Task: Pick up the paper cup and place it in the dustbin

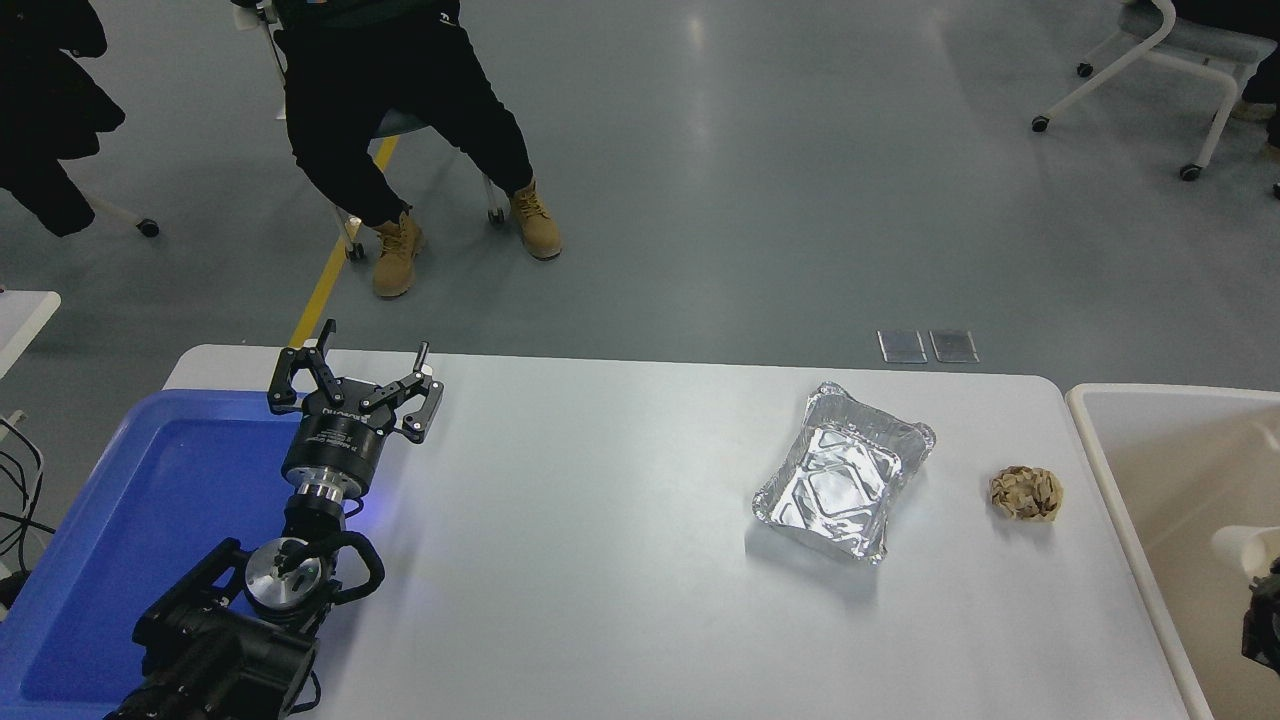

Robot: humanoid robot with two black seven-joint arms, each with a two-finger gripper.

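Paper cup (pixel 1243 548) sits over the dustbin (pixel 1110 470), touching the right pincer (pixel 1262 618) at frame edge — grip unreadable. Left pincer (pixel 352 385) parked, spread wide.

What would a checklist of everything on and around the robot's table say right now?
Surface: white table, mostly bare.
Job's things: cup inside the bin at the right edge.
Clutter: foil tray, brown paper ball, blue tray.
Grippers: left gripper open over the blue tray; right gripper barely in view over the bin.
Cables: black cables at far left.
Surroundings: seated person, chair.
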